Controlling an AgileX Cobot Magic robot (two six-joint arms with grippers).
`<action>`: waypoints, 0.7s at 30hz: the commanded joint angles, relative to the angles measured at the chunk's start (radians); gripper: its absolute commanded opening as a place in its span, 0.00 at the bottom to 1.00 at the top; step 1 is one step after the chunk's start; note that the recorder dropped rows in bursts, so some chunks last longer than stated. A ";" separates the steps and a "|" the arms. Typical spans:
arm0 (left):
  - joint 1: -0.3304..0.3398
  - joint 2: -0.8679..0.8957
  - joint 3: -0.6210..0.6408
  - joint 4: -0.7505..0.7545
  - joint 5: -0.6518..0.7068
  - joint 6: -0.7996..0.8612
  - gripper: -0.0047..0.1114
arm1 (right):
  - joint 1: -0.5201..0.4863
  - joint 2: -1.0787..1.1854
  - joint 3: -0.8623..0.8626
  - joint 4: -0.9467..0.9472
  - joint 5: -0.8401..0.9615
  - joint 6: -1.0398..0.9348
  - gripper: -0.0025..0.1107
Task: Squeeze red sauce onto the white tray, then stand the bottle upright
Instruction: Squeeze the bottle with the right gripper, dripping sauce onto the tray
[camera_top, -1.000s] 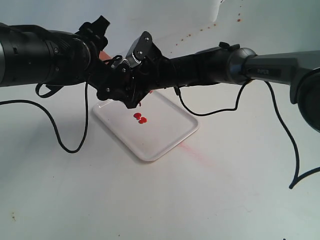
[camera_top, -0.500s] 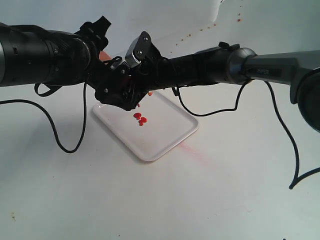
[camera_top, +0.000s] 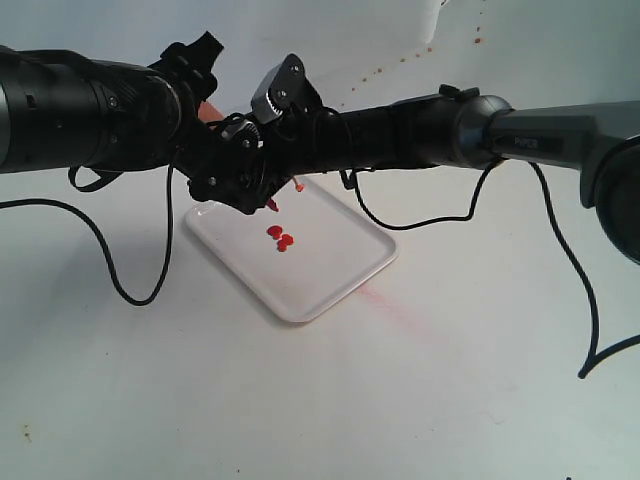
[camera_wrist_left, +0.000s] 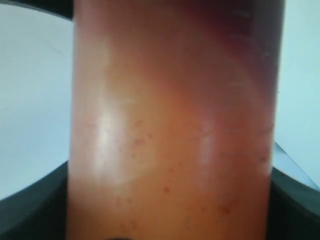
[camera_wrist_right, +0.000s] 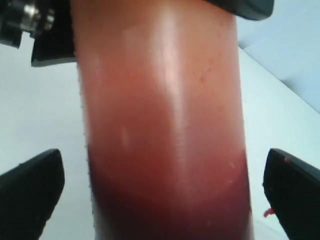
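The bottle (camera_wrist_left: 170, 125) is held tilted over the far left end of the white tray (camera_top: 335, 270). In the exterior view the arms hide most of it; only its red nozzle (camera_top: 271, 204), the cap strap (camera_top: 299, 187) and a patch of its orange-red body show. My left gripper (camera_top: 232, 185) is shut on the bottle, with its black fingers (camera_wrist_left: 30, 210) pressed to the bottle's sides. My right gripper (camera_top: 262, 160) is open around the bottle (camera_wrist_right: 165, 125), and its fingers (camera_wrist_right: 30, 192) stand a little off it. Two blobs of red sauce (camera_top: 280, 237) lie on the tray below the nozzle.
A faint red smear (camera_top: 388, 305) marks the table beside the tray's near right edge. Small red splatters (camera_top: 400, 60) dot the back surface. Black cables (camera_top: 140, 285) (camera_top: 592, 300) hang from both arms down to the table.
The bottle end of my right gripper has lifted slightly. The nozzle tip and the strap are still in view above the tray. The two blobs have not moved.
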 joint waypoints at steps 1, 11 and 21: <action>-0.005 -0.016 -0.009 0.026 -0.001 -0.009 0.04 | 0.001 -0.009 -0.003 0.005 0.012 -0.007 0.67; -0.005 -0.016 -0.009 0.026 -0.001 -0.009 0.04 | 0.001 -0.009 -0.003 -0.072 0.012 0.016 0.44; -0.005 -0.016 -0.009 0.025 -0.001 -0.010 0.04 | -0.003 -0.018 -0.003 -0.120 0.027 0.101 0.95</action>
